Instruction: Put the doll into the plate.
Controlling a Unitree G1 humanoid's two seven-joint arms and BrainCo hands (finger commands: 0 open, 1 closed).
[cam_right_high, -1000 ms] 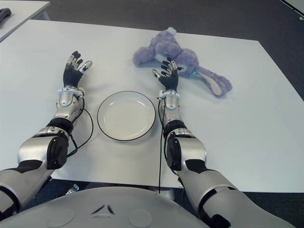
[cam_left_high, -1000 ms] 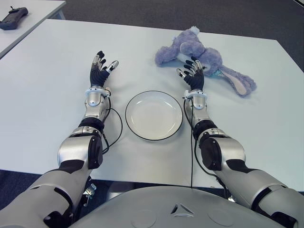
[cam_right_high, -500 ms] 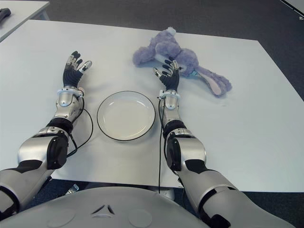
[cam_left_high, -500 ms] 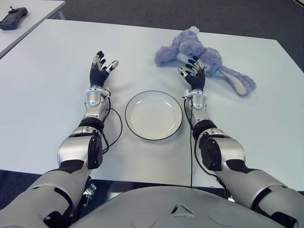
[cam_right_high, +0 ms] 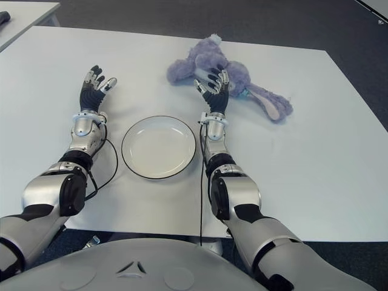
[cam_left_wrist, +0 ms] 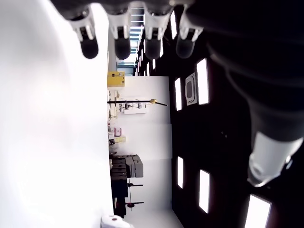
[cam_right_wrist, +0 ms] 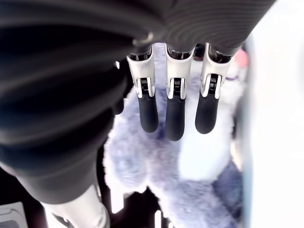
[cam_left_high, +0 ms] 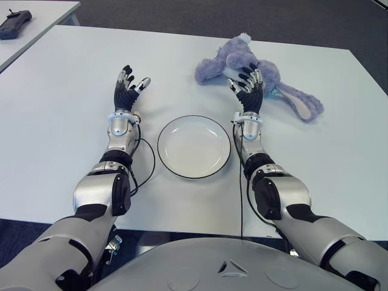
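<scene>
The right hand (cam_left_high: 247,92) advanced, fingers spread, until it reached the purple plush bunny (cam_left_high: 242,63), its fingertips (cam_right_wrist: 175,124) over the fur.

White table (cam_left_high: 54,91) on dark grey floor (cam_left_high: 182,12), second white table (cam_left_high: 42,15) beside it.

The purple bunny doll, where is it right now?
The doll lies on the white table, beyond the plate toward the robot's right, just ahead of the open right hand.
</scene>
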